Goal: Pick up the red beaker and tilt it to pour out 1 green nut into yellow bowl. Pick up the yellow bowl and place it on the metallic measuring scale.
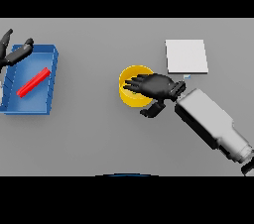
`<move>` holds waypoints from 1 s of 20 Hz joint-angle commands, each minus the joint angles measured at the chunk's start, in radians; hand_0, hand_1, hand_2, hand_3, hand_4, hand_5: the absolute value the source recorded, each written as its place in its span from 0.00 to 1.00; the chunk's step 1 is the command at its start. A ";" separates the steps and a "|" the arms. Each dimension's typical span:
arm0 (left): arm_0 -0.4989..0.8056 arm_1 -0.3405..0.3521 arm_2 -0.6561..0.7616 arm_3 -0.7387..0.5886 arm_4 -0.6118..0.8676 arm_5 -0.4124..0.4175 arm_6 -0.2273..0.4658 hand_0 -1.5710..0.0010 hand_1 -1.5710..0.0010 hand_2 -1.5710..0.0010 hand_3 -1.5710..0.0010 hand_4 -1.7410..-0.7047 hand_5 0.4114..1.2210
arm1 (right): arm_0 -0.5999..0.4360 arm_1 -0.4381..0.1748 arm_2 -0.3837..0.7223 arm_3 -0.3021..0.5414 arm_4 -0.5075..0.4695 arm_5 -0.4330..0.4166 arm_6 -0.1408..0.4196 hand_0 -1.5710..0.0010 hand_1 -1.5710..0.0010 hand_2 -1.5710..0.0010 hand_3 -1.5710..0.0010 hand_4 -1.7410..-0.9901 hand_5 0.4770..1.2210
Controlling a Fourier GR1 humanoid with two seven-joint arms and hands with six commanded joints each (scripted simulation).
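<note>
You see the right hand reaching in from the lower right, its fingers spread fairly straight over the right side of the yellow bowl, with the thumb hanging below and beside the bowl's rim. You cannot tell whether the fingers touch the rim. The bowl stands near the middle of the grey tabletop.

Just beyond the right arm lies the scale — a pale square plate, flat on the tabletop, near the bowl but apart from it. The forearm lies just below the scale's lower edge in your view.

At the far left sits a blue tray holding a red object, which lies slanted on the tray floor. The left hand shows at the tray's upper left corner, fingers loosely extended — holding nothing.
</note>
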 commanded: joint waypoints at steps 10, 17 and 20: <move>0.016 0.003 -0.006 -0.003 -0.004 -0.006 -0.021 1.00 1.00 1.00 1.00 0.92 0.37 | -0.033 0.016 0.014 0.074 0.008 -0.005 -0.038 0.57 0.59 0.62 0.64 0.41 0.72; 0.012 0.002 -0.011 0.000 -0.007 -0.009 -0.006 1.00 1.00 1.00 1.00 0.92 0.37 | -0.034 -0.004 0.013 0.050 -0.027 0.042 -0.051 0.12 0.12 0.18 0.30 0.09 0.94; 0.007 -0.003 -0.009 0.002 -0.005 -0.005 -0.013 1.00 1.00 1.00 1.00 0.92 0.37 | -0.042 -0.012 0.010 0.038 -0.032 0.054 -0.031 0.06 0.06 0.14 0.25 0.05 0.97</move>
